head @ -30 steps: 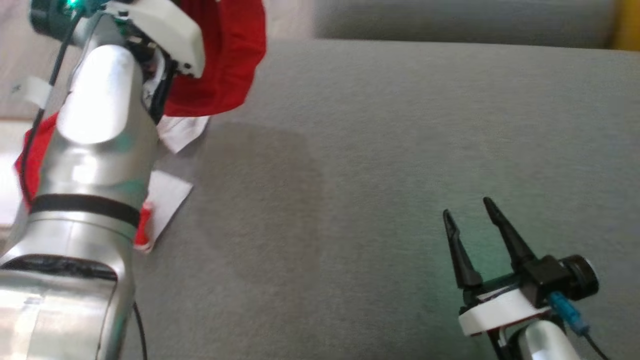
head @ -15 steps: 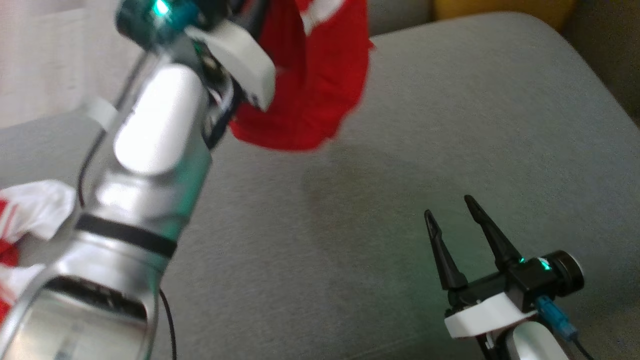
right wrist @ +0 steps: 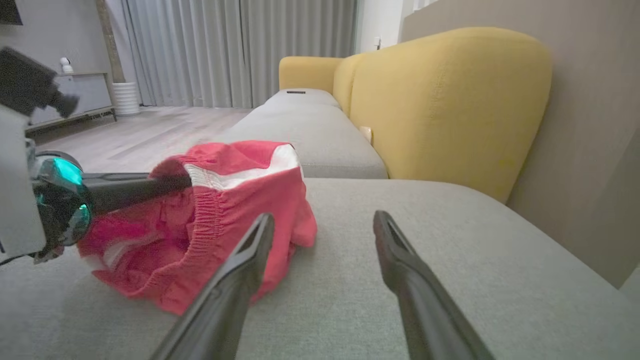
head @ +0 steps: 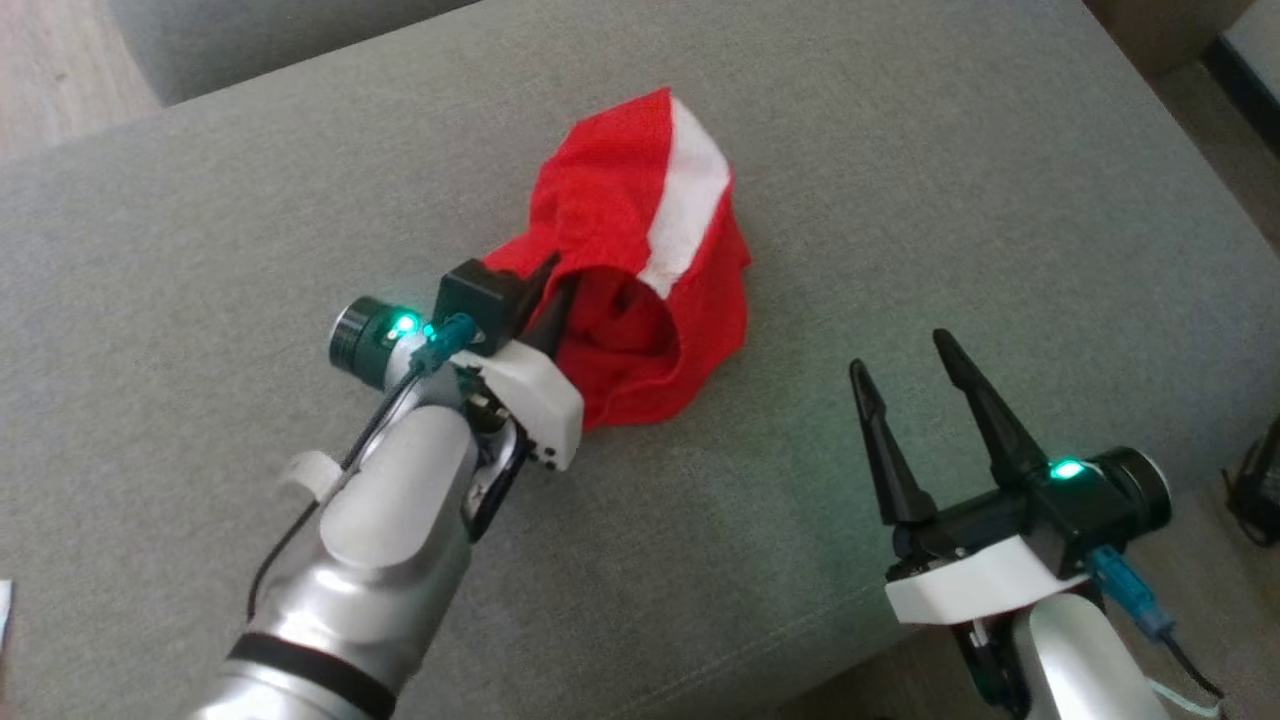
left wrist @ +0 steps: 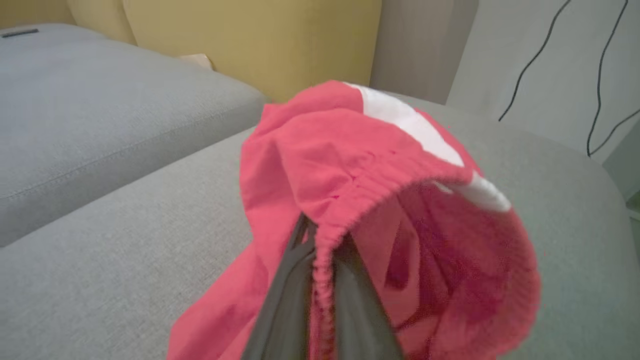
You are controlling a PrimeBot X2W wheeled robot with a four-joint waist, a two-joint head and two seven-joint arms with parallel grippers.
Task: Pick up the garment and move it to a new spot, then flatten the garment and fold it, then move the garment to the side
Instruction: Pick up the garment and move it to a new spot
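Garment (head: 620, 210) lies bunched on the sofa (head: 900, 150), its waistband (left wrist: 385, 192) pinched by the left end effector (head: 552, 285). The right end effector (head: 900, 355) gapes open. Released now, it may stay crumpled.

Grey seat (head: 900, 150), yellow backrest (right wrist: 440, 100), perhaps vase (right wrist: 125, 97)
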